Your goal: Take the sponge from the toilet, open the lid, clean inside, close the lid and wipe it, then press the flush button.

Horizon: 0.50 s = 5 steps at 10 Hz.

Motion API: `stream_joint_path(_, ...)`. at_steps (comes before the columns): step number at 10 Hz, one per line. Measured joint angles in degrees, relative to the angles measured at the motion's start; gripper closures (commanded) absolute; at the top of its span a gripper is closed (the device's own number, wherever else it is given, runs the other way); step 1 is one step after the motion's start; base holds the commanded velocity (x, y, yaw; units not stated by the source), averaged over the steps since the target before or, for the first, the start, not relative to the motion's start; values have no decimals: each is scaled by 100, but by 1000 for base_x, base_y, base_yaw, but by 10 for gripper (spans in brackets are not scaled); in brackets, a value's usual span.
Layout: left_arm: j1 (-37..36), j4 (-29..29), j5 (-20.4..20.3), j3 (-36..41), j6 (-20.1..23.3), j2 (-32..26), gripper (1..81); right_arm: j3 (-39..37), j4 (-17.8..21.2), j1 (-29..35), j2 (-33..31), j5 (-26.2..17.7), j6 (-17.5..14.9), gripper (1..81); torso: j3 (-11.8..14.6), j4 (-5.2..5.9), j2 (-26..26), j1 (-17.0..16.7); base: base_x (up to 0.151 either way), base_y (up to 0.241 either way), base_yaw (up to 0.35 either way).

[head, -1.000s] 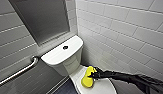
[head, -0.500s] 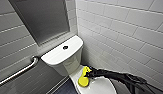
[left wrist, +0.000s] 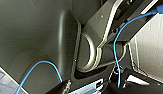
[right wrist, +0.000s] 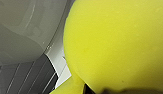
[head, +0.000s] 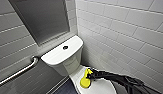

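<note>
right arm [head: 122, 78] reaching in low from the right, nearly level, right gripper [head: 90, 74] clamped on the sponge [head: 85, 81] — sponge against the lid [head: 102, 88], just near of the toilet [head: 60, 58] tank

From high up, the head camera looks down at the toilet [head: 64, 53]; the right wrist camera hugs the sponge [right wrist: 114, 42], shared at six o'clock.
</note>
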Motion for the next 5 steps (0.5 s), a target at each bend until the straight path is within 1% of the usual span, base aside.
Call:
stream_joint_path(1, 0, -2, 2, 0, 0, 0, 10, 126, -43, -37, -9, 13, 0, 811, 0, 0, 0, 0, 0, 0, 0)
stream_joint_path(2, 0, 0, 0, 0, 0, 0, 10, 532, -112, -146, -30, -66, 0, 811, 0, 0, 0, 0, 0, 0, 0)
stream_joint_path(3, 0, 0, 2, 0, 0, 2, 10, 1041, -148, -282, -78, -182, 29, 811, 0, 0, 0, 0, 0, 0, 0)
stream_joint_path(5, -4, 0, 2, 0, 0, 2, 10, 2070, -167, -356, -378, -184, 107, 811, 0, 0, 0, 0, 0, 0, 0)
